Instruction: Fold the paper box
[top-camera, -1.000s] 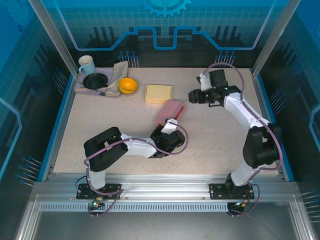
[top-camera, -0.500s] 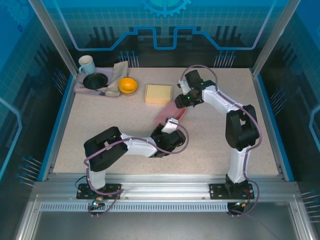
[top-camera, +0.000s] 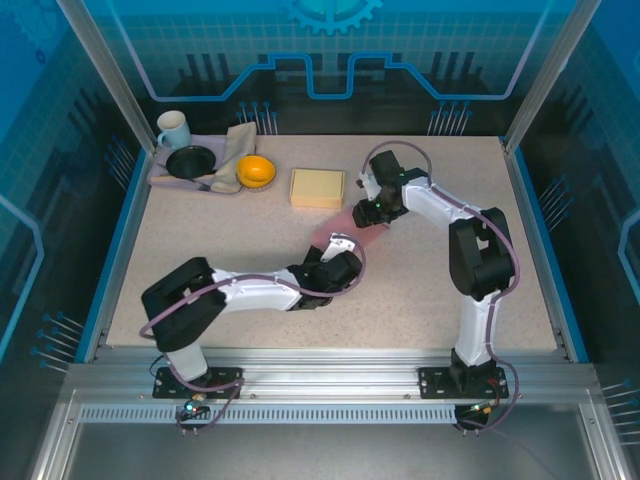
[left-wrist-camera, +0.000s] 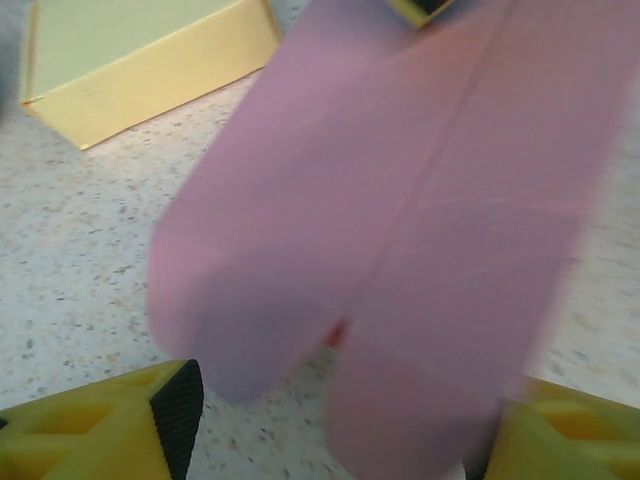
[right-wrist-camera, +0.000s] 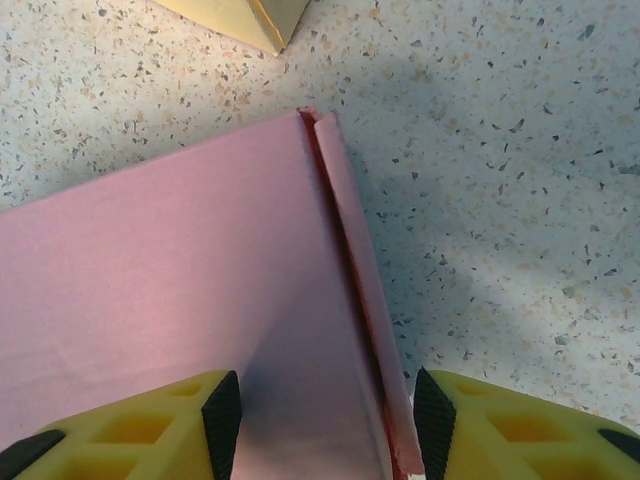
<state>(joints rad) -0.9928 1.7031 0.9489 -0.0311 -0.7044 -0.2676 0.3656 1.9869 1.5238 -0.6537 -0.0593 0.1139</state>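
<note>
The paper box (top-camera: 350, 224) is a flat pink piece lying mid-table between both grippers. In the left wrist view its two rounded flaps (left-wrist-camera: 400, 230) hang blurred just ahead of my left gripper (left-wrist-camera: 335, 430), which stands open with the flaps reaching between its wide-apart yellow fingers. My left gripper (top-camera: 340, 246) is at the box's near end. My right gripper (top-camera: 373, 212) is at the far end. In the right wrist view my right gripper (right-wrist-camera: 325, 425) is open and straddles the box's folded side edge (right-wrist-camera: 345, 260), the pink panel running under it.
A folded yellow box (top-camera: 317, 187) sits just behind the pink one, also visible as the yellow box (left-wrist-camera: 150, 70) in the left wrist view. At the back left a tray (top-camera: 158, 176) holds a mug (top-camera: 172, 128), a black bowl (top-camera: 190, 161) and a cloth; an orange bowl (top-camera: 256, 171) is beside it.
My right arm swung left from the back right onto the pink box's far end. My left gripper opened and let go of the near end; the box dropped lower.
</note>
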